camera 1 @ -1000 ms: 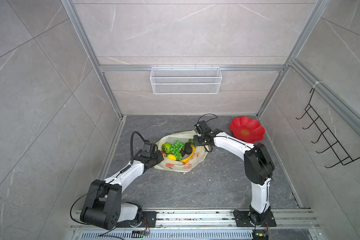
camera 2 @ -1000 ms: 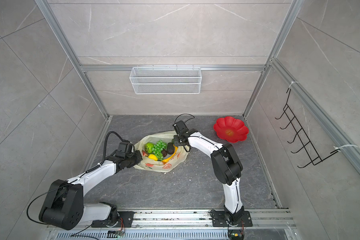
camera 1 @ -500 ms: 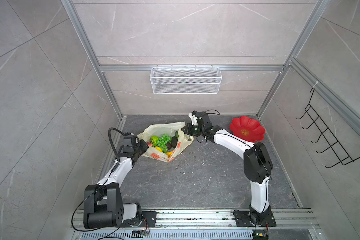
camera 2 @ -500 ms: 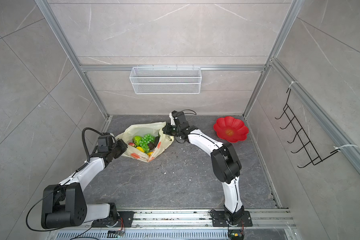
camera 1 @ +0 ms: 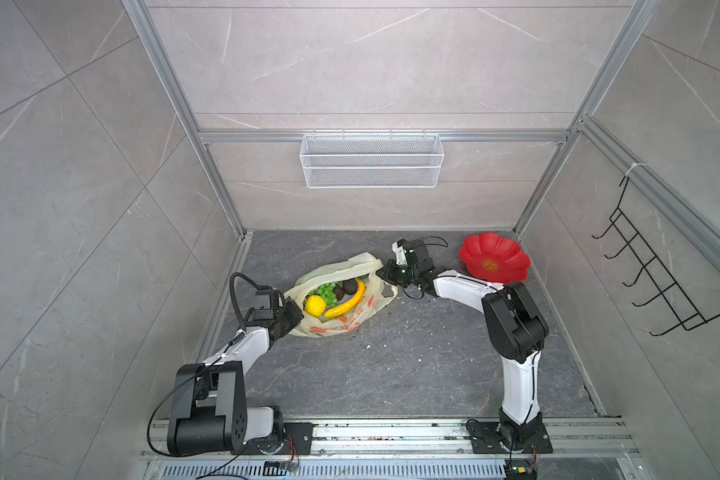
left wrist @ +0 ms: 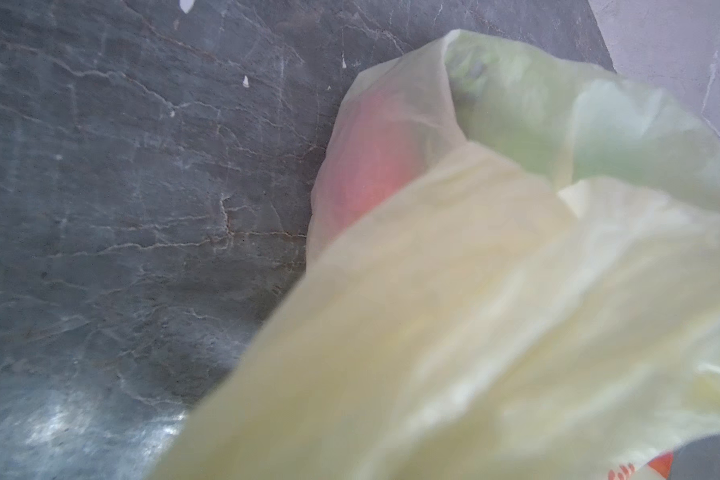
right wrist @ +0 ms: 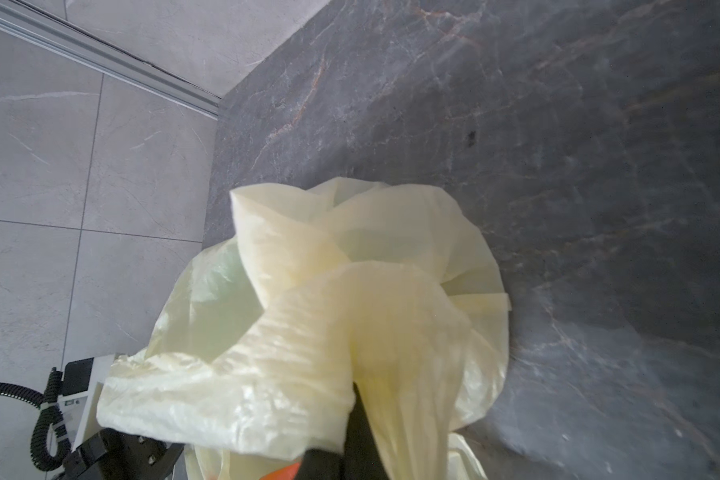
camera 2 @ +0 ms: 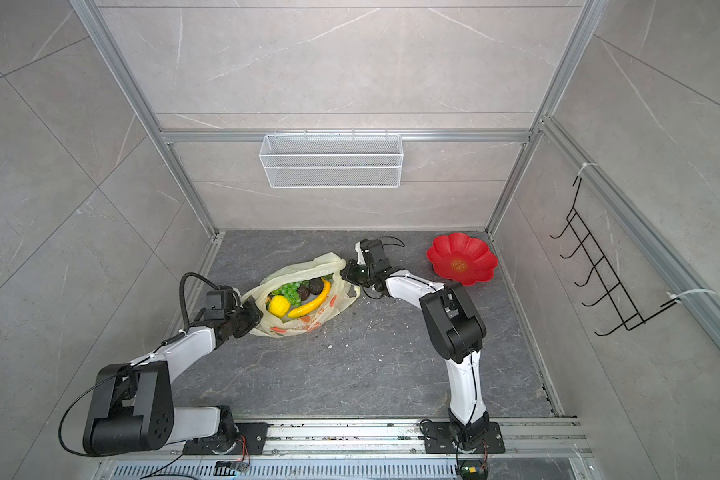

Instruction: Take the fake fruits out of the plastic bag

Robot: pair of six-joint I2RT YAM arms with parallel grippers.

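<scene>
You swung the plastic bag back rightward | left pincer and right pincer clamped its edges | fake fruits lay inside, none out yet.

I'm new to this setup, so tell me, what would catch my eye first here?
A pale-yellow plastic bag lies open left of centre, bright fake fruits inside: a banana, lemon and grapes. The left tool and right tool pinch its opposite ends. A red flower-shaped plate sits back right.

A white wire basket hangs on a grey wall. A dark stone floor lies below it, and black hooks hang to its right.
</scene>
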